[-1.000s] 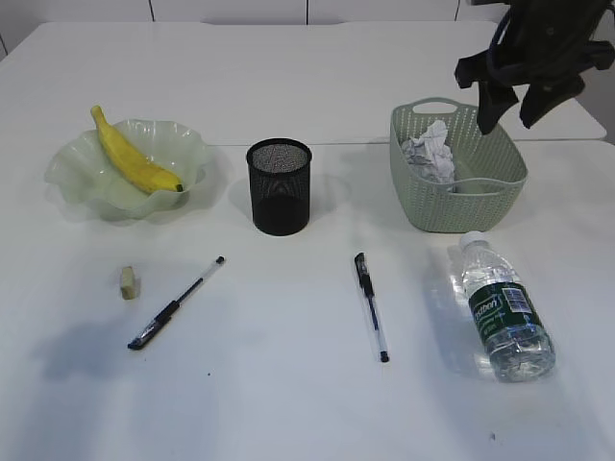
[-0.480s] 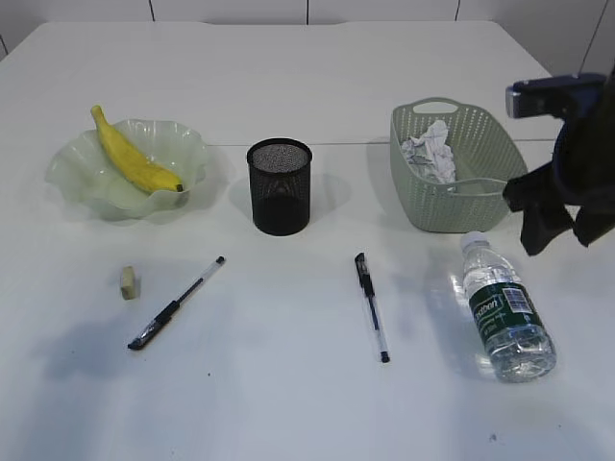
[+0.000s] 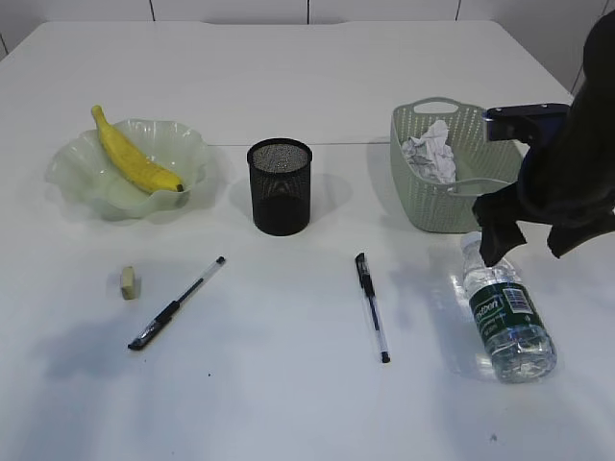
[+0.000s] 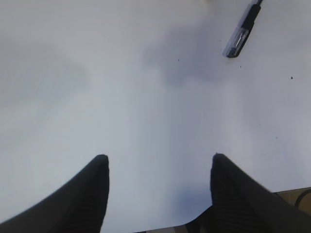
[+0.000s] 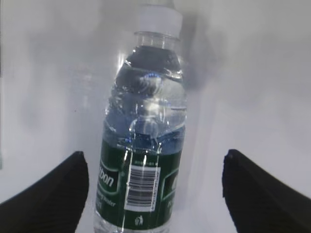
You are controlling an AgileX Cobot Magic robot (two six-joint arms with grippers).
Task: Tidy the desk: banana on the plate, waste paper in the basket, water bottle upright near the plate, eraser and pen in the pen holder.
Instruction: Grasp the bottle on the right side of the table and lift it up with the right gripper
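Observation:
The water bottle (image 3: 505, 317) lies on its side at the right, cap toward the basket (image 3: 447, 206). My right gripper (image 3: 526, 248) hangs open just above the bottle's neck. In the right wrist view the bottle (image 5: 143, 145) lies between the widely spread fingers of the right gripper (image 5: 155, 158), untouched. The banana (image 3: 135, 158) rests on the pale green plate (image 3: 67, 175). Waste paper (image 3: 430, 154) sits in the basket. An eraser (image 3: 129, 282) and two pens (image 3: 178, 303) (image 3: 372, 305) lie in front of the black mesh pen holder (image 3: 279, 187). My left gripper (image 4: 158, 160) is open over bare table, a pen's end (image 4: 240, 34) ahead of it.
The white table continues beyond a seam behind the plate, holder and basket. The left arm is outside the exterior view; its shadow falls on the table at the front left.
My right arm has come down from above the basket to just over the lying bottle, and its jaws have spread wider. Nothing on the table moved.

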